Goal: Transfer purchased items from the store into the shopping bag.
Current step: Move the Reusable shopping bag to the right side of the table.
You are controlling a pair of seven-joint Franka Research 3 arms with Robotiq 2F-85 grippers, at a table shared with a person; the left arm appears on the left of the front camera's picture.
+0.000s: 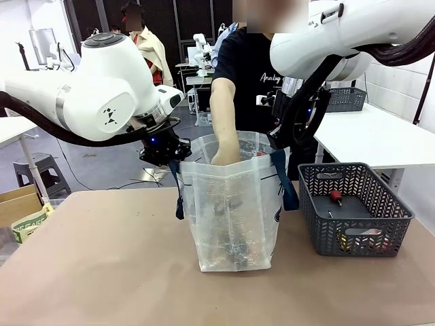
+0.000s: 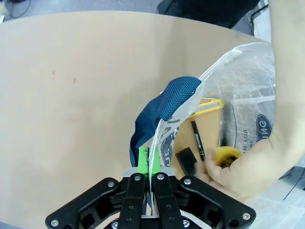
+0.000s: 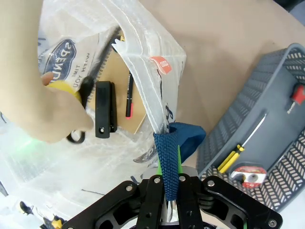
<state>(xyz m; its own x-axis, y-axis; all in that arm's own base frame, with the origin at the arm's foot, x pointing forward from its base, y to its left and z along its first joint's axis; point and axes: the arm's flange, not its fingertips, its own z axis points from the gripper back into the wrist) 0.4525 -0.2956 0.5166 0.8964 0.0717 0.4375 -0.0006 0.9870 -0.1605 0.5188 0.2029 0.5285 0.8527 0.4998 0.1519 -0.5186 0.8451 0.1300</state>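
The translucent shopping bag (image 1: 234, 210) stands open mid-table. My left gripper (image 1: 173, 157) is shut on its left rim beside a navy handle (image 2: 164, 102), the green pads (image 2: 143, 160) pinching the plastic. My right gripper (image 3: 167, 164) is shut on the opposite navy strap (image 3: 167, 152) and rim. A person's hand (image 2: 248, 167) reaches deep into the bag, holding a yellow roll (image 2: 226, 155). Inside lie a black stapler (image 3: 105, 114), a pen (image 3: 129, 95) and a brown notebook (image 3: 119, 76). The grey mesh basket (image 1: 353, 207) stands to the right.
In the basket lie a yellow-handled screwdriver (image 3: 231, 157), a red-capped item (image 1: 335, 197) and a red and white roll (image 3: 249, 175). Bare tan tabletop (image 1: 102, 258) spreads left of the bag. A cardboard box (image 1: 17, 204) sits past the table's left edge.
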